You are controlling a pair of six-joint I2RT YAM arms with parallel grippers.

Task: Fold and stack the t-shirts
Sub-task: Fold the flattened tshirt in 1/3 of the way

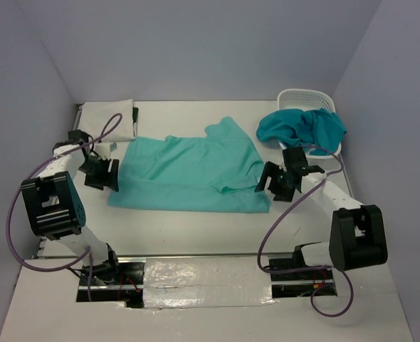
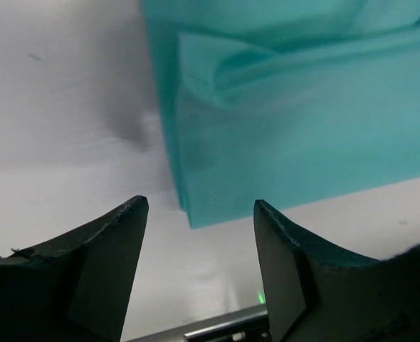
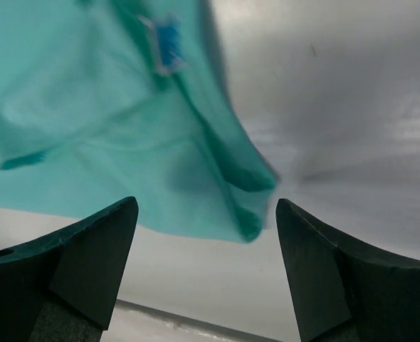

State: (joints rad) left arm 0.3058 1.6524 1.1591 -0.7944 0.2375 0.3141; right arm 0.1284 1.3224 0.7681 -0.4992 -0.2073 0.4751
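Lying flat on the bench (image 1: pixel 196 231), the pale mint t-shirt (image 1: pixel 189 174) sits between the left claw (image 1: pixel 107 174) and the right claw (image 1: pixel 268 181). Both claws are spread wide, holding nothing, each beside a shirt edge.

Colours: mostly plain solids, one lattice pattern

Mint t-shirt (image 1: pixel 189 174): flat pale turquoise-green, no print, small blue label (image 3: pixel 169 43) on it. Right of it, darker teal t-shirt (image 1: pixel 302 128) over white lattice basket (image 1: pixel 306 96). Back-left of it, folded off-white t-shirt (image 1: pixel 109 120). Tabletop (image 1: pixel 196 228) white. Left claw (image 2: pixel 199 206) and right claw (image 3: pixel 204 205) black. Cables (image 1: pixel 11 228) purple.
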